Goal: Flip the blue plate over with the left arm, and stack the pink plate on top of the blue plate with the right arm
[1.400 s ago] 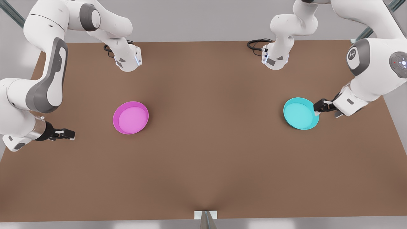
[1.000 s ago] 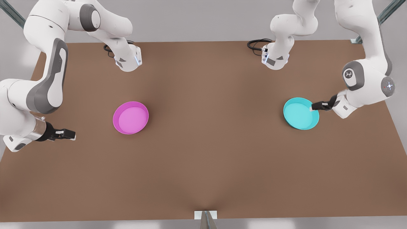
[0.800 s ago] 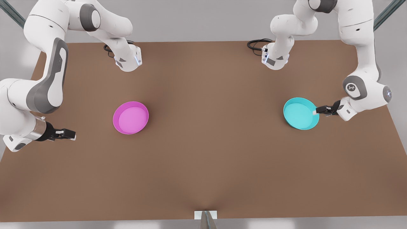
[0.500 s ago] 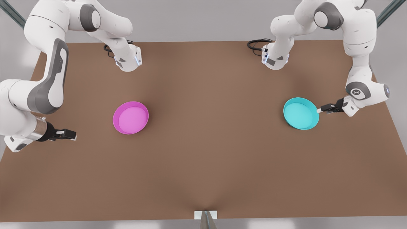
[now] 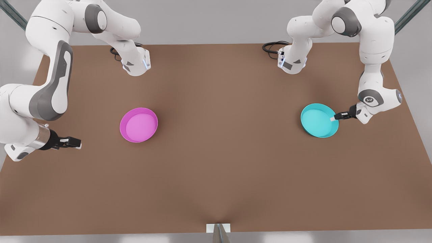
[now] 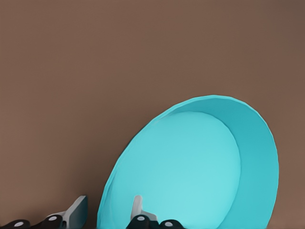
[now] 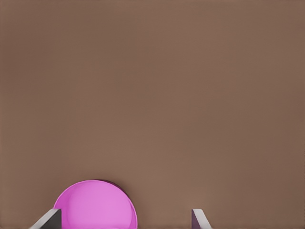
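The left claw [image 5: 336, 117] sits at the blue plate's [image 5: 317, 120] rim on the front view's right, fingers spread with one pad [image 6: 137, 208] inside the rim and the other [image 6: 77, 213] outside, not clamped yet. The plate sits flat on the tabletop [image 5: 222, 162], open side up. My worry: thin rim, shallow bite, so it could slip out mid-flip or just skid away. The right claw [image 5: 72, 142] waits, spread open, left of the pink plate [image 5: 138, 125], well apart from it.
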`<move>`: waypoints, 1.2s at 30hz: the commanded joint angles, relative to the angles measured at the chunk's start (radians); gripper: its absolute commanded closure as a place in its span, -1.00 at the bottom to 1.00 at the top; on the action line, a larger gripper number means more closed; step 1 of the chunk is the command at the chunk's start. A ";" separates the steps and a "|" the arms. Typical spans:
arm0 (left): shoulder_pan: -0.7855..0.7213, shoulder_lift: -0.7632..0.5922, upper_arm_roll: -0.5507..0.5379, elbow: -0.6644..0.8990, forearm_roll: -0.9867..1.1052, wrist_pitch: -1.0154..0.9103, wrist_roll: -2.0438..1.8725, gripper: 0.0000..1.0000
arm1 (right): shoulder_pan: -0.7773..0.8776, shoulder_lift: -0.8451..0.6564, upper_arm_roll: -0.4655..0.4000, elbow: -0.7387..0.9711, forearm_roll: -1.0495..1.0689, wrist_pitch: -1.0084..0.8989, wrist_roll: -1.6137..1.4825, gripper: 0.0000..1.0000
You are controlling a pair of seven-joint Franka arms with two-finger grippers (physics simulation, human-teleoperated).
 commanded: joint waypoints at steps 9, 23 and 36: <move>0.000 0.015 -0.008 0.002 0.004 0.003 0.002 0.48 | -0.009 0.001 -0.002 0.000 0.000 0.003 -0.003 -1.00; -0.002 0.008 -0.010 0.011 -0.001 -0.014 -0.004 0.57 | -0.003 0.001 -0.002 -0.002 0.000 0.003 -0.001 -1.00; -0.043 -0.115 -0.240 0.086 0.010 -0.072 -0.435 0.57 | -0.005 0.001 -0.002 0.002 0.000 0.008 -0.050 -1.00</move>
